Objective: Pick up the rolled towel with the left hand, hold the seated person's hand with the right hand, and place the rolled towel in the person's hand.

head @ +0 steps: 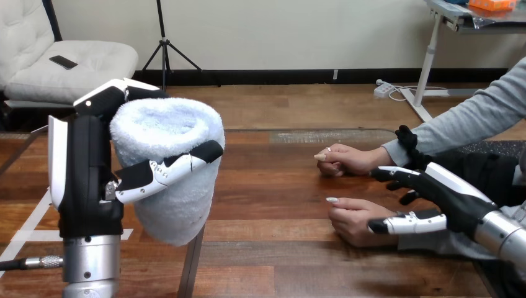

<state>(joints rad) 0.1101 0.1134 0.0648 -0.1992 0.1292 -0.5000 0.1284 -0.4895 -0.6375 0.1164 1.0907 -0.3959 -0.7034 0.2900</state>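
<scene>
The left hand [93,180] is raised above the desk [279,248], fingers and thumb clamped round the upright rolled towel [167,161]; the person's two hands [344,159] rest on the desk at right; the right hand [446,195] is spread apart, its thumb hovering over the person's nearer hand [353,217].

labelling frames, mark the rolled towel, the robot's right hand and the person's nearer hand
pale blue fluffy rolled towel [180,208]: head view, lower side of the roll
black and white right hand [458,203]: head view, black body of the hand
person's nearer hand [353,217]: head view, back of the hand
</scene>
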